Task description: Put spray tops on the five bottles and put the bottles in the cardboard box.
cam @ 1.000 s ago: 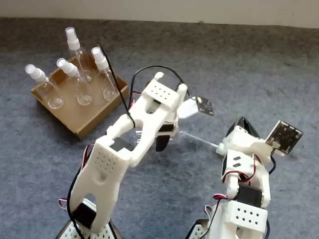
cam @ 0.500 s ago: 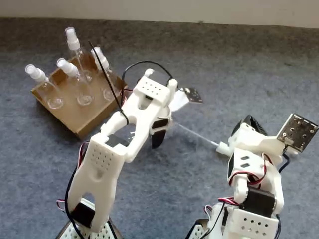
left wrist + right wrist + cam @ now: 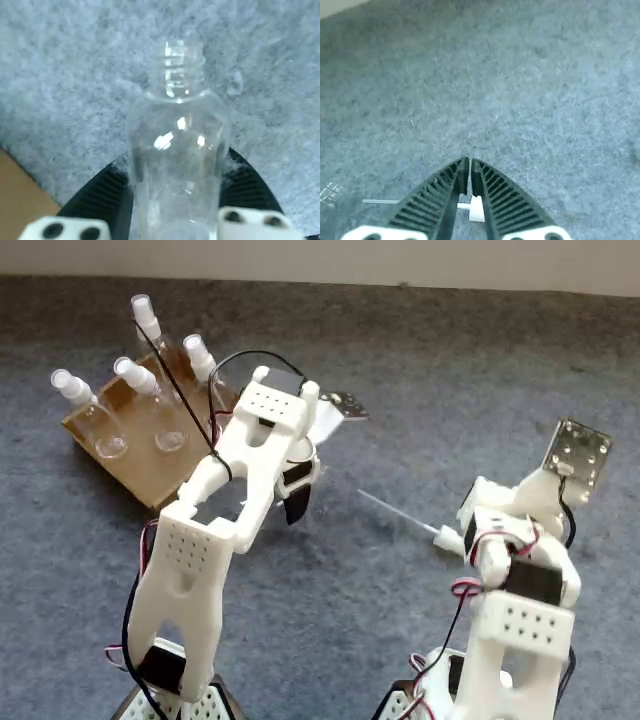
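The left tool is clamped around the lower body of a clear bottle whose threaded neck is bare. At its ten o'clock in the high view, on the grey bench, sits the cardboard box with four capped bottles standing in it. At its four o'clock, the right tool is shut and empty near the white head of a spray top lying on the bench, whose thin tube points toward ten o'clock.

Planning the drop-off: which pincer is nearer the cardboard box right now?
Left. The left pincer, shut on an uncapped bottle, is close beside the cardboard box. The right pincer, shut and empty, is far off, past the left pincer.
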